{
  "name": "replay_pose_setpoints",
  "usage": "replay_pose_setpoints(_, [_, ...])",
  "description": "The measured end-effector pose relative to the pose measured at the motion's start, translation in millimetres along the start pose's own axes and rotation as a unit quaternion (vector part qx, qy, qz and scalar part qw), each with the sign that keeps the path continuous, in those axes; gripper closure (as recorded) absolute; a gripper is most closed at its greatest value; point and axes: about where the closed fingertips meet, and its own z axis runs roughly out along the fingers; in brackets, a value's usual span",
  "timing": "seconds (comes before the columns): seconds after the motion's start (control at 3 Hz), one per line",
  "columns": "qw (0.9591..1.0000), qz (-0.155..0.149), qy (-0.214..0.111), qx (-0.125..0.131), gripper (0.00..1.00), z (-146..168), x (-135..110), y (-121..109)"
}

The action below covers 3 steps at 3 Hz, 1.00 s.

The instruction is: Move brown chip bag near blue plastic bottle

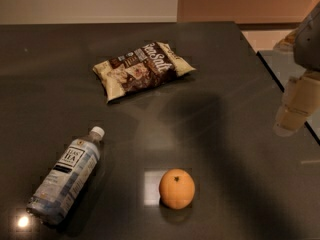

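Observation:
The brown chip bag [142, 69] lies flat on the dark table [240, 149] at the back centre, dark brown in the middle with cream edges and white script lettering. The blue plastic bottle [66, 176] lies on its side at the front left, white cap pointing up and to the right. My gripper [295, 106] hangs at the right edge of the view, above the table's right side, well apart from the bag and the bottle.
An orange fruit [177, 188] sits at the front centre, right of the bottle. The table's right edge [280, 84] runs diagonally near the gripper, with the floor beyond it. A wall stands behind the table's far edge.

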Motion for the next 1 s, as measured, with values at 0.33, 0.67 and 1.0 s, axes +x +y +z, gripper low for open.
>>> replay_pose_setpoints(0.33, [1.0000,0.000,-0.001,0.001,0.00,-1,0,0])
replay_pose_setpoints(0.67, [0.9998,-0.011,-0.014,-0.003,0.00,5,-9,-16])
replay_pose_setpoints(1.0, [0.9990,-0.018,-0.040,-0.007,0.00,25,-25,-45])
